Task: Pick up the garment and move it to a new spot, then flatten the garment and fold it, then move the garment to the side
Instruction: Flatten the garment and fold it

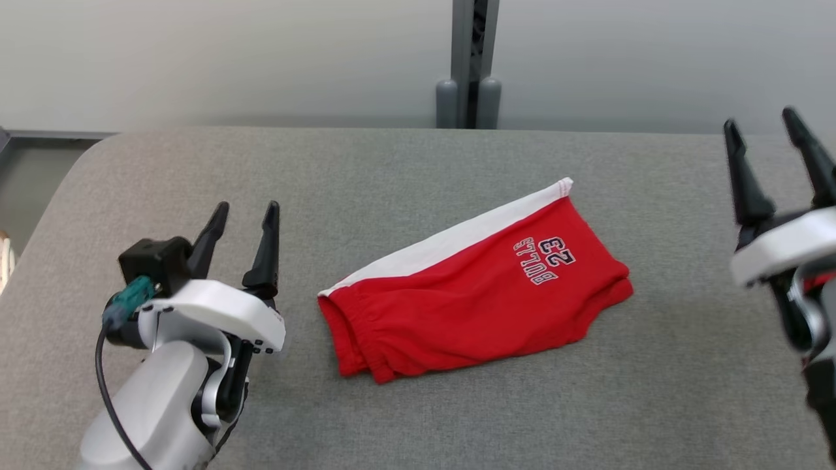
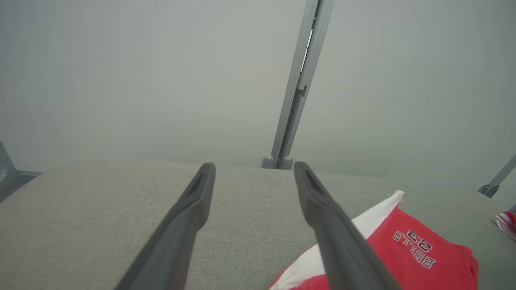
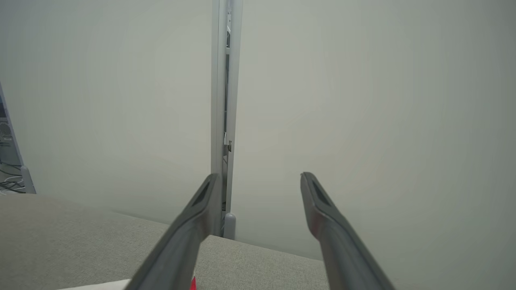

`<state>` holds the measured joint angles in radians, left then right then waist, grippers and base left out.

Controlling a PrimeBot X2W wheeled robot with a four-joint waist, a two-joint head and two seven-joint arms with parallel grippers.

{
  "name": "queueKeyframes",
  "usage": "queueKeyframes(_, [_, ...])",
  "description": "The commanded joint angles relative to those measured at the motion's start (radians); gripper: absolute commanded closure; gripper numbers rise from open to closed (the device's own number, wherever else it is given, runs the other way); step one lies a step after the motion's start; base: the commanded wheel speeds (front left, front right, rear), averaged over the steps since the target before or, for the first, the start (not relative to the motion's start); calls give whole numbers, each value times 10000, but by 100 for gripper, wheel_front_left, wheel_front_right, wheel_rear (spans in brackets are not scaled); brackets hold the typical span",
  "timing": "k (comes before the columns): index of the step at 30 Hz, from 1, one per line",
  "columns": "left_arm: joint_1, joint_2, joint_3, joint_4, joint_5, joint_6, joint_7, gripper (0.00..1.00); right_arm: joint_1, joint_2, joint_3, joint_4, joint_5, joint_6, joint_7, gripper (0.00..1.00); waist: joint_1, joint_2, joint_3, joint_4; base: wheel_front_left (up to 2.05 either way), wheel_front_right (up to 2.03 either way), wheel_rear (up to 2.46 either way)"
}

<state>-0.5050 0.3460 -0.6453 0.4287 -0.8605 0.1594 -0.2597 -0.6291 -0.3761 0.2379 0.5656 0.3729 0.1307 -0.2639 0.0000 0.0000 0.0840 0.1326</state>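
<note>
From the head view, the red shorts are lying flat on the gray counter, about in the middle and a bit to the right. They are looking folded over. A white stripe is running along their far edge. The waistband is pointing near and left. White letters and the number 23 are showing near the right end. The left pincer is sitting to the left of the shorts, near them but not touching. Its two dark fingers are standing wide apart and holding nothing. The right pincer is over at the right edge, well apart from the shorts. It is wide too, and nothing is in it. A gray post is standing behind the far edge of the counter.

From the left wrist view, the left pincer is reaching out over bare counter, fingers spread wide. The shorts are lying at the lower right, partly behind the right finger. A small red and white striped thing is peeking in at the right edge; I cannot tell what it is.

From the right wrist view, the right pincer is pointing toward the pale wall and the post, fingers wide and empty. A tiny bit of the shorts is showing at the bottom edge, on the counter.
</note>
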Motion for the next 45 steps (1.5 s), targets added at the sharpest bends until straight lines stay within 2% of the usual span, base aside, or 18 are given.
queueKeyframes(1, [382,-89,424,-287,423,166,-47,0,630,264,-334,-405,-422,2,-5,0,0,0,-208,-189,0,0,0])
queueKeyframes(3, [1093,-366,1202,-782,1196,352,-40,0,1359,613,-918,-1274,-1249,2,-6,0,0,0,-315,-285,0,0,0])
queueKeyframes(5, [1681,-648,1953,-1312,1918,356,-44,0,2133,1090,-1351,-1909,-1814,2,-7,0,0,0,-436,-380,0,0,0])
queueKeyframes(12, [3958,-1820,3879,-2249,3993,-181,-45,0,3985,2400,-2195,-2888,-2772,2,-9,0,0,0,-751,-649,0,0,0])
queueKeyframes(18, [5229,-2689,5109,-2063,4529,-921,-46,0,4624,2875,-2394,-2916,-2878,0,-10,0,0,0,-874,-808,0,0,0])
queueKeyframes(25, [5261,-2914,5467,-1749,5101,-1504,-36,0,4691,2995,-2485,-2776,-2934,2,-9,0,0,0,-847,-660,0,0,0])
queueKeyframes(27, [5142,-2928,5458,-1697,5119,-1573,-36,0,4639,3066,-2579,-2507,-2350,0,12,0,0,0,-832,-587,0,0,0])
queueKeyframes(29, [5072,-2931,5360,-1677,5016,-1590,-36,0,4497,3169,-2611,-2192,-1208,2,397,0,0,0,-776,-502,0,0,0])
queueKeyframes(34, [5028,-2928,5147,-1617,4913,-1525,-37,0,4196,3229,-2467,-1576,2232,2,2242,0,0,0,-567,-262,0,0,0])
queueKeyframes(37, [4947,-2928,4993,-1535,4908,-1524,-37,0,4024,3213,-2403,-1192,3776,2,3247,0,0,0,-424,-85,0,0,0])
queueKeyframes(41, [4831,-2929,4753,-1496,4869,-1489,-37,0,3611,3210,-2574,-373,4766,3,4071,0,0,0,-227,208,0,0,0])
queueKeyframes(45, [4666,-2929,4566,-1478,4826,-1459,-37,0,2951,3225,-2947,705,5162,8,4235,0,0,0,-27,571,0,0,0])
